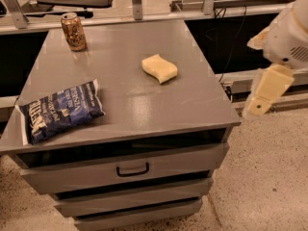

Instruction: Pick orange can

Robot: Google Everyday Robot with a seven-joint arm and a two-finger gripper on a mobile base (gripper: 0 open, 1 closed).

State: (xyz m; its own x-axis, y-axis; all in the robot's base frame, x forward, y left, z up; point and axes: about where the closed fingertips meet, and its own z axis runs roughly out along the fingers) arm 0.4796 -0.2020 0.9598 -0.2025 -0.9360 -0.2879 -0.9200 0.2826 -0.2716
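Note:
The orange can (73, 31) stands upright at the far left corner of the grey cabinet top (130, 81); it is orange-brown with pale print and a silver rim. My gripper (263, 96) hangs off the cabinet's right side, over the floor, below the white arm (288, 37). It is far from the can, across the whole top. Nothing shows in the gripper.
A pale yellow sponge (160, 68) lies mid-top towards the right. A dark blue chip bag (60, 110) lies at the front left. Drawers (130, 170) face front below. Metal rails (137, 4) and dark shelving run behind the cabinet. Speckled floor (269, 177) lies to the right.

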